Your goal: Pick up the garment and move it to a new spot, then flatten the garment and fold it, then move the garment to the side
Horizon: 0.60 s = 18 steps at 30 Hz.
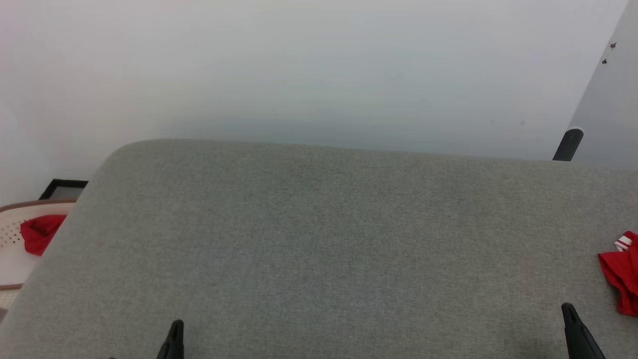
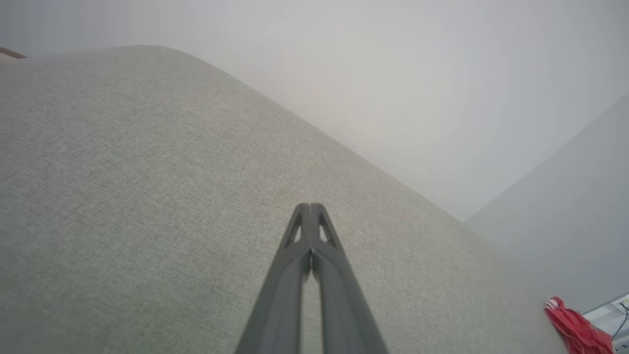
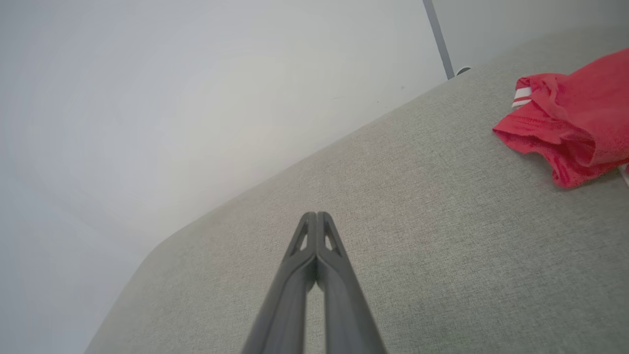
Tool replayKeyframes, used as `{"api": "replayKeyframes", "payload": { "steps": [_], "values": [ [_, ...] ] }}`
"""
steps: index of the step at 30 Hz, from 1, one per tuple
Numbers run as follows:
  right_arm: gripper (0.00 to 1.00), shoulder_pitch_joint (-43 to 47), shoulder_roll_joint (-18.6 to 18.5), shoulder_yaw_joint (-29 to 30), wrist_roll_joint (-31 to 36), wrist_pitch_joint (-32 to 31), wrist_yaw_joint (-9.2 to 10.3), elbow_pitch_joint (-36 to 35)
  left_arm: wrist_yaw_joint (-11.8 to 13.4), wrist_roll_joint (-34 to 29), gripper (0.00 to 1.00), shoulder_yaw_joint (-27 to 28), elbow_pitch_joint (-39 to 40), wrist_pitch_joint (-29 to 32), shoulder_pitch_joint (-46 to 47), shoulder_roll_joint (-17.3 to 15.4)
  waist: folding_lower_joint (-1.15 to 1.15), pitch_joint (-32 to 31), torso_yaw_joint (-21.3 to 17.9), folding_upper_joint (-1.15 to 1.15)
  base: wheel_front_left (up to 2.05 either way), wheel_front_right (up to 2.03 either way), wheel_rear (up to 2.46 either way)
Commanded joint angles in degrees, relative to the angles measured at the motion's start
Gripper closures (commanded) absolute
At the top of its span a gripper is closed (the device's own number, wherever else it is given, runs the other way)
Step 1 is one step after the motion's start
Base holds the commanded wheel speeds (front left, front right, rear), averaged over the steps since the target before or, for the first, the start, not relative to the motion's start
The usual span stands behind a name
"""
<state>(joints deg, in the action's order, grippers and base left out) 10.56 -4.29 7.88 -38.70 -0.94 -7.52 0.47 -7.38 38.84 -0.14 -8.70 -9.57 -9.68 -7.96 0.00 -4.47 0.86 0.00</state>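
Facing the robot: a wide grey woven-fabric surface (image 1: 319,239) with a rounded far corner, backed by a plain pale wall.
Garment: the red sports jersey with white-and-red striped trim (image 3: 565,123) lies bunched in loose folds at the right side of the grey surface. The head view's right edge cuts it off, and no number shows.
Left gripper: the left gripper (image 2: 310,206) sits over bare fabric at the near left, its two long dark fingers pressed together and holding nothing.
Right gripper: the right gripper (image 3: 316,215) is likewise closed and empty, near the jersey but apart from it.
Off to the left: a pale perforated basket (image 1: 10,234) beside the surface holds a small plain red cloth (image 1: 39,233).
Stage: a jersey at the side with both pincers empty fits either a garment waiting to be lifted or one already set aside. The visible part looks rumpled rather than squarely folded, but most of it is out of frame.
Risks: the jersey lies close to the surface's edge, so a nudge or a drag could send it over. A pinch on one loose layer would probably trail the rest. The red cloth in the basket could be mistaken for the jersey.
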Motion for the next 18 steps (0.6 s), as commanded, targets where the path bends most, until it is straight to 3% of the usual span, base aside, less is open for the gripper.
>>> {"api": "replayKeyframes", "payload": {
  "steps": [1,18],
  "values": [
    [1.00,-1.9,-0.1,0.0,-2.1,-0.2,0.01,-0.3,0.0,2.1,1.00,0.5,0.5,0.4,1.7,-0.1,0.00,0.1,0.0,0.00,0.00,0.00,0.00],
    [1.00,-5.6,0.3,-0.3,-14.5,-1.5,0.02,3.0,-0.1,14.7,1.00,1.8,-0.8,4.0,5.2,1.0,0.00,0.8,-0.2,0.00,0.00,0.00,0.00]
  ]
}}
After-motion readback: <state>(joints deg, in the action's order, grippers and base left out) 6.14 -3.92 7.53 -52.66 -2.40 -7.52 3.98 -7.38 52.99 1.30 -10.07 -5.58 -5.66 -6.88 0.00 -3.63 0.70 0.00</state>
